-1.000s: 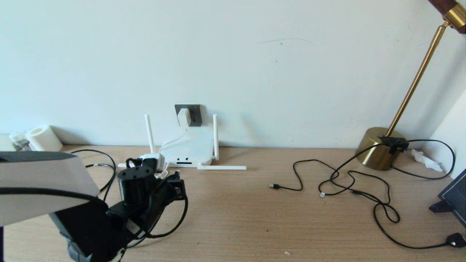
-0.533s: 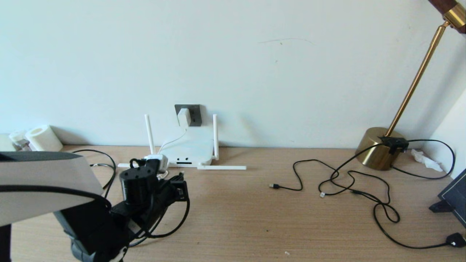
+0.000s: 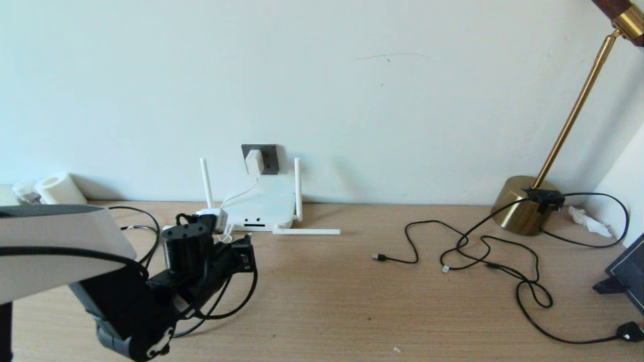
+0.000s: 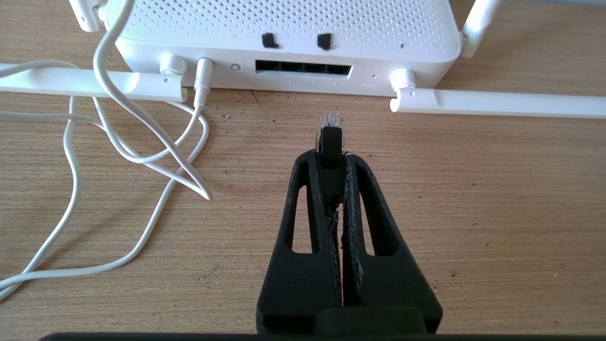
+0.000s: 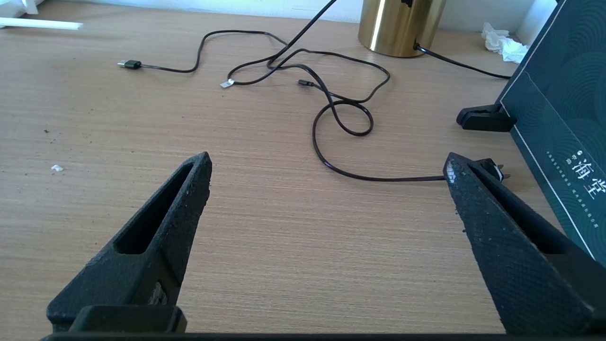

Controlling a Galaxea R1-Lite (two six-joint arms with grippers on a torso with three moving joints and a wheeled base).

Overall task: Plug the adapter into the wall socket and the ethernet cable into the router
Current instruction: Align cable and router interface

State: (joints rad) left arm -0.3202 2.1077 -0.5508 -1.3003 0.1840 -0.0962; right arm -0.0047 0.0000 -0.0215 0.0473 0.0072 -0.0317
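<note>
The white adapter (image 3: 254, 162) sits plugged into the dark grey wall socket (image 3: 269, 153), and its thin white cord (image 4: 142, 142) runs down to the router (image 3: 261, 205). My left gripper (image 4: 330, 158) (image 3: 244, 250) is shut on the ethernet cable plug (image 4: 330, 137). The plug's clear tip points at the router's dark port row (image 4: 303, 67), a short way in front of it and not touching. The black cable (image 3: 236, 301) loops under the left arm. My right gripper (image 5: 326, 163) hangs open over bare table and does not show in the head view.
Thin black cables (image 3: 483, 251) with a small plug (image 3: 378, 257) sprawl across the right of the table. A brass lamp base (image 3: 523, 203) and a dark box (image 3: 629, 271) stand at the far right. A paper roll (image 3: 59, 190) lies at the back left. Two router antennas (image 4: 497, 102) lie flat.
The left gripper, still holding the plug, drifted slightly right and nearer me, then came back left and toward the router. Nothing else moved.
</note>
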